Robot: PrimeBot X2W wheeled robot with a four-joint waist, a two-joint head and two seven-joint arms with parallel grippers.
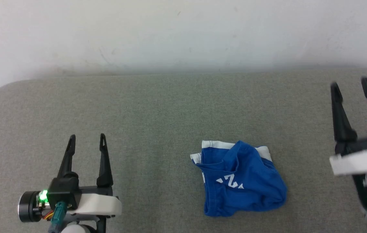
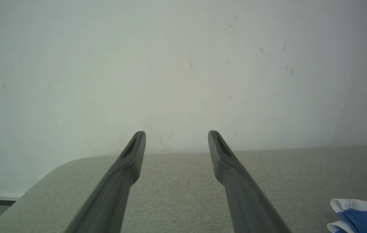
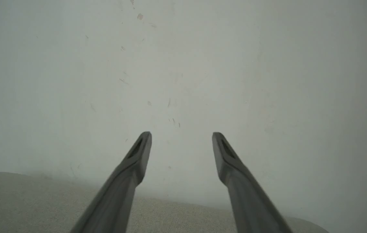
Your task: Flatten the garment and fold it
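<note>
The bright blue shorts [image 1: 240, 179] lie crumpled in a small heap on the grey table [image 1: 157, 110], right of centre near the front, with white trim at the top and part of a white print showing. My left gripper [image 1: 87, 139] stands open at the lower left, well to the left of the heap, nothing between its fingers. My right gripper [image 1: 350, 85] is open at the far right, raised and apart from the shorts. In the left wrist view the open gripper [image 2: 176, 134] points at the wall, and a corner of the shorts [image 2: 363, 215] shows at lower right. The right wrist view has its open gripper [image 3: 182, 135] facing the wall.
A pale, scuffed wall [image 1: 183, 32] rises just behind the table's far edge. The table has rounded corners, one at the far left [image 1: 5, 89]. Bare grey cloth surface spreads all around the heap.
</note>
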